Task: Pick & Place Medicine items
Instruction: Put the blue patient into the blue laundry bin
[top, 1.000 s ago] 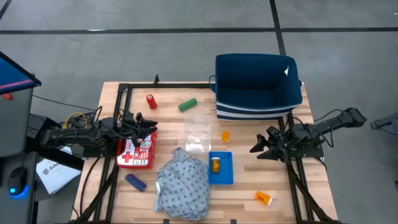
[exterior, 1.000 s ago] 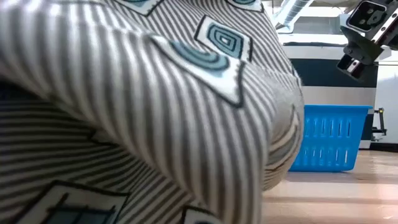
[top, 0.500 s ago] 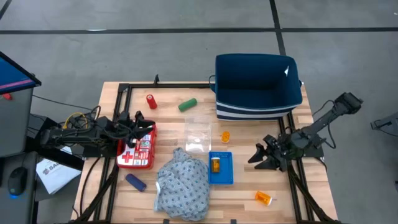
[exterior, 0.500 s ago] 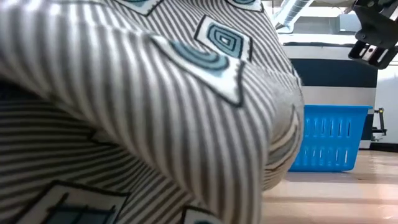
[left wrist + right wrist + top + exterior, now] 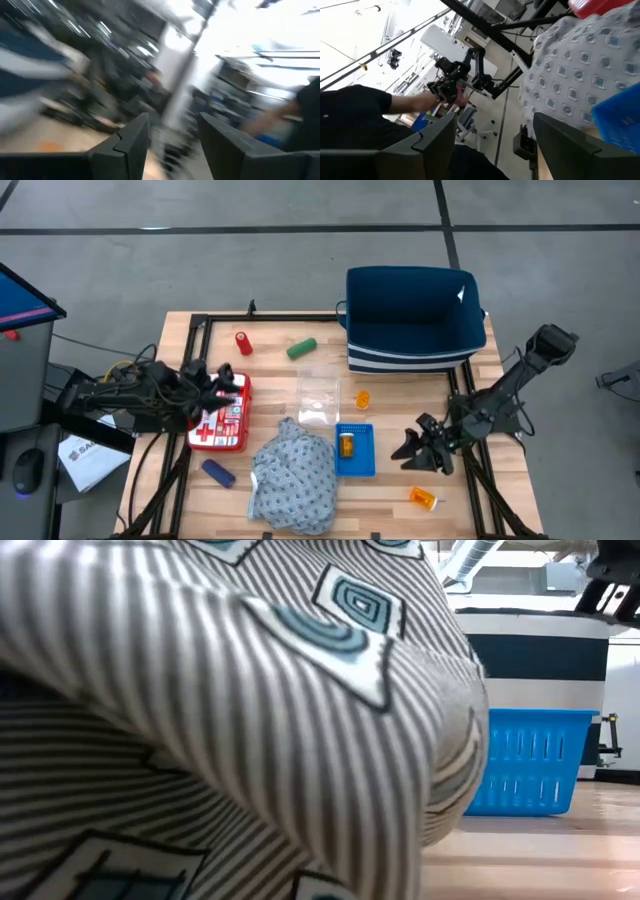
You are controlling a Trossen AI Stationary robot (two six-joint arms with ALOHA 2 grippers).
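Three orange pill bottles show in the high view: one (image 5: 362, 399) on the table's middle, one (image 5: 346, 445) lying in a small blue tray (image 5: 362, 465), one (image 5: 424, 499) near the front right. A red tube (image 5: 243, 343) and a green tube (image 5: 301, 348) lie at the far side, and a dark-blue tube (image 5: 217, 472) at the front left. My left gripper (image 5: 228, 380) is open and empty over the first-aid case (image 5: 222, 425); its gap shows in its wrist view (image 5: 172, 145). My right gripper (image 5: 408, 450) is open and empty right of the tray, as its wrist view (image 5: 495, 145) also shows.
A dark-blue bin (image 5: 415, 318) stands at the far right. A grey-white patterned cloth (image 5: 293, 475) lies bunched at the front and fills most of the low view (image 5: 220, 720). A clear bag (image 5: 319, 395) lies mid-table. A person shows beyond the table (image 5: 365, 115).
My right gripper has moved toward the table's near edge and a little left, from beside the bin's front to right of the blue tray, staying open. My left gripper has drawn back slightly toward the table's left edge over the first-aid case.
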